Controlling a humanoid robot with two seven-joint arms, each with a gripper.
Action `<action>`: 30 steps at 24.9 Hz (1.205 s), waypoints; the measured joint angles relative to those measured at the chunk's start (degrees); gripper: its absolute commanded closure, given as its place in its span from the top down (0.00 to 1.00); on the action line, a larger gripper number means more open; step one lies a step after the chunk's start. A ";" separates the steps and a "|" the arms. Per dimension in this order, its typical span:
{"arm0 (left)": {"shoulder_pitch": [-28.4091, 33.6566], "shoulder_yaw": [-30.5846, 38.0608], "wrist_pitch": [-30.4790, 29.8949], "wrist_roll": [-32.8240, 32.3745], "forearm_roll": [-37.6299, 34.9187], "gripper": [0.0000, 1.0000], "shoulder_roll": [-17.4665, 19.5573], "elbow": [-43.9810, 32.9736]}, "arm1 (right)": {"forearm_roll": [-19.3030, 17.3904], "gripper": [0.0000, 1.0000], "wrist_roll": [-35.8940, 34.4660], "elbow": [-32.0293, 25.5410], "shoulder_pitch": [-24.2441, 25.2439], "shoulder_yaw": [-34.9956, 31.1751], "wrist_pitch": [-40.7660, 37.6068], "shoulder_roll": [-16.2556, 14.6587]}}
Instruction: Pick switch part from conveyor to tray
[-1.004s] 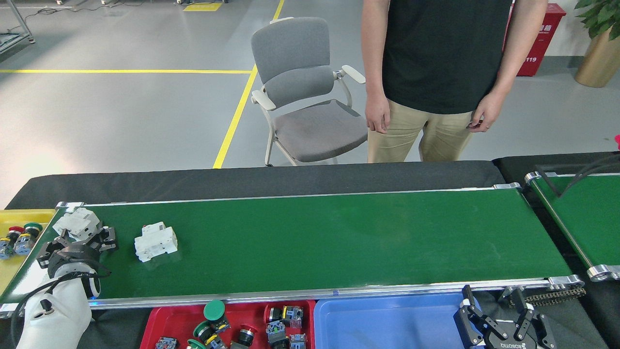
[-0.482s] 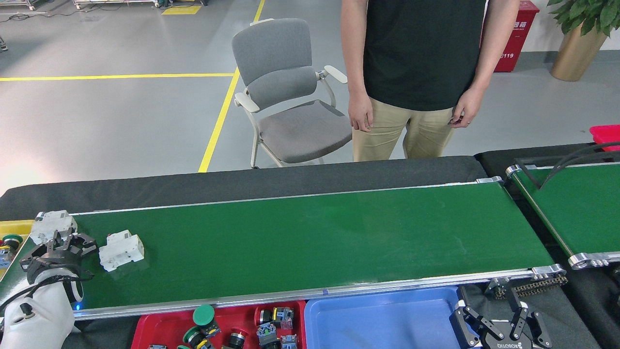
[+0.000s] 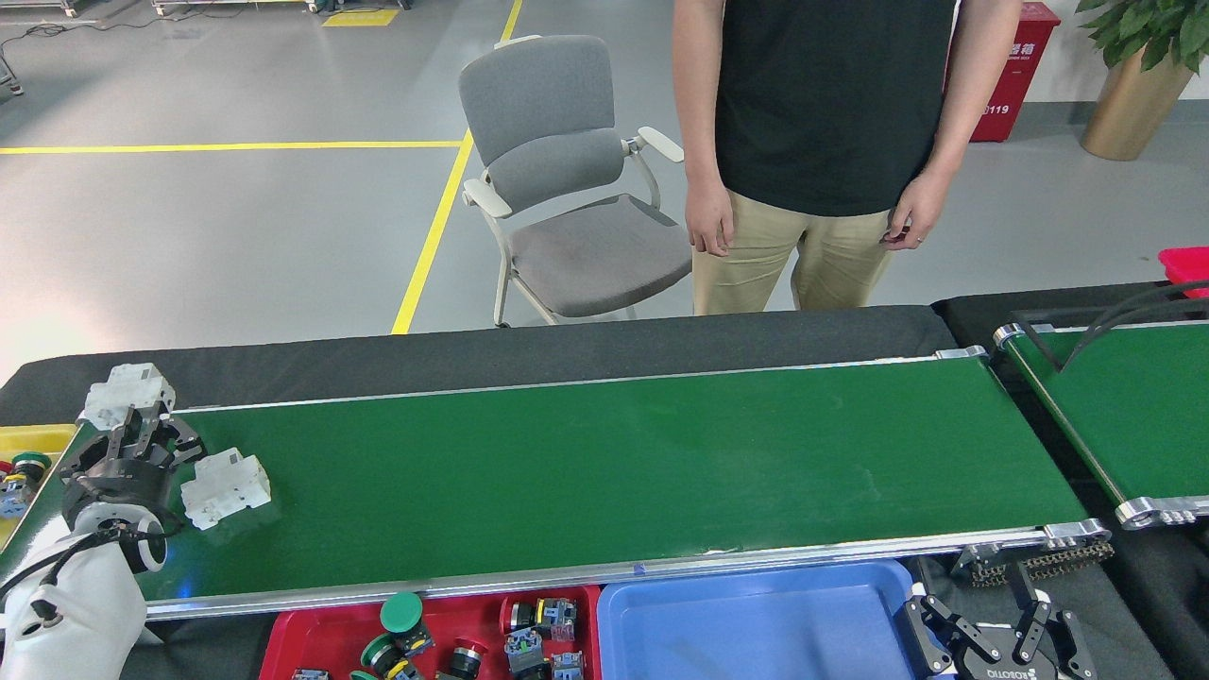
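Note:
The conveyor (image 3: pixel 604 463) runs across the view, its dark-green belt between silver rails. At its left end my left gripper (image 3: pixel 132 423) is shut on a white switch part (image 3: pixel 127 387), held raised above the belt's far-left corner. A second white switch part (image 3: pixel 225 486) lies on the belt just right of that gripper. The red tray (image 3: pixel 321 631) sits below the near rail and holds several push-button parts. At the bottom right my right gripper (image 3: pixel 996 635) rests low beside the blue tray, its fingers spread open and holding nothing.
A blue tray (image 3: pixel 756 623) sits right of the red one. A yellow tray (image 3: pixel 33 439) with buttons lies at the far left. A second green belt (image 3: pixel 1133 416) stands at the right. A person (image 3: pixel 822 142) and a grey chair (image 3: pixel 567 189) are behind the conveyor.
My left gripper has lifted with the white switch part in it. The second white part has drifted left along the belt to beside the gripper. The view has shifted slightly.

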 measured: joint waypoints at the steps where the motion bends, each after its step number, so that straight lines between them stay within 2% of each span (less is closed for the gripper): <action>1: 4.58 0.26 -1.95 -0.13 0.94 0.00 0.01 -6.71 | 0.00 0.99 -0.03 0.00 0.06 -0.06 0.00 0.00; 5: 25.00 1.33 -11.29 -1.71 3.78 0.00 -0.85 -36.64 | 0.00 0.99 -0.08 0.00 0.12 -0.66 0.03 0.00; 7: 31.84 0.72 -15.78 -2.22 4.25 0.00 -3.32 -45.96 | 0.00 0.99 -0.12 -0.01 0.27 -0.93 0.03 0.00; 10: 30.57 -4.45 -21.83 -4.46 0.73 0.01 -8.67 -46.63 | -0.17 0.99 -0.20 0.02 0.35 -1.50 0.18 0.00; 14: 29.69 -11.07 -25.45 -6.21 -2.18 0.03 -11.69 -46.86 | -1.10 0.99 -0.25 0.03 0.62 -1.74 -0.02 -0.03; 19: 28.45 -24.04 -26.86 -7.26 -7.01 0.06 -13.86 -46.85 | -1.17 0.99 -0.27 0.03 0.67 -1.77 -0.17 -0.03; 20: 28.45 -26.17 -27.04 -7.45 -8.33 0.10 -14.44 -46.86 | -1.17 0.99 -0.28 0.03 0.67 -1.77 -0.20 -0.03; 22: 28.45 -28.91 -27.29 -8.47 -10.37 0.26 -15.42 -46.86 | -1.17 0.99 -0.28 0.03 0.68 -1.79 -0.22 -0.03; 23: 28.45 -29.69 -27.31 -8.92 -10.76 0.42 -15.51 -46.85 | -1.17 0.99 -0.28 0.03 0.68 -1.82 -0.22 -0.03; 24: 28.44 -30.79 -27.45 -9.60 -11.03 0.76 -15.52 -46.83 | -1.20 0.99 -0.29 0.04 0.69 -1.85 -0.22 -0.03; 25: 28.45 -32.05 -27.42 -10.20 -11.20 0.98 -15.64 -46.73 | -1.20 0.99 -0.28 0.03 0.68 -1.87 -0.23 -0.03; 28: 29.05 -33.35 -25.88 -10.88 -11.26 0.99 -18.35 -46.58 | -1.21 0.99 -0.28 0.03 0.69 -2.00 -0.24 -0.03; 30: 29.97 -33.39 -25.36 -11.07 -11.19 0.99 -18.63 -46.54 | -1.23 0.99 -0.28 0.04 0.69 -2.10 -0.24 -0.03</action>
